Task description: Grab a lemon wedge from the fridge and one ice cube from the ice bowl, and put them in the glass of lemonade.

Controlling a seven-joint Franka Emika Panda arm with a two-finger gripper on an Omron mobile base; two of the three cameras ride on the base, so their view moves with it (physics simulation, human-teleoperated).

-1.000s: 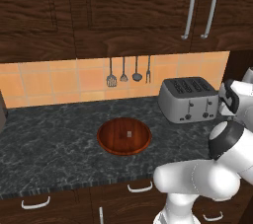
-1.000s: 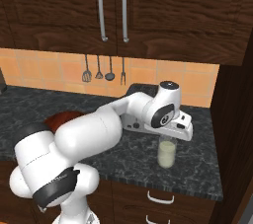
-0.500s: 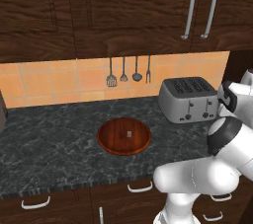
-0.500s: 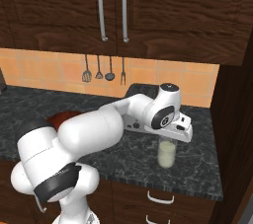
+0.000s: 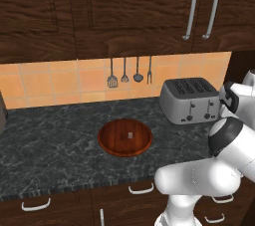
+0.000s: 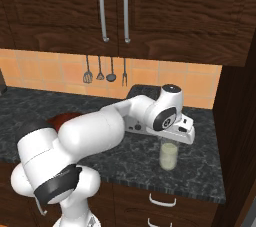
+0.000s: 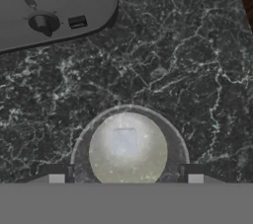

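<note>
Before me runs a dark, white-veined marble counter under dark wooden wall cabinets, backed by orange tiles hung with small utensils. The round reddish-brown wooden ice bowl sits mid-counter, one tiny pale ice cube at its centre; the silver toaster stands to its right. My gripper hangs directly over the small clear glass of pale lemonade, near the toaster. Its jaws, narrowly closed a second ago, now stand spread either side of the rim, and a pale cube lies in the lemonade.
</note>
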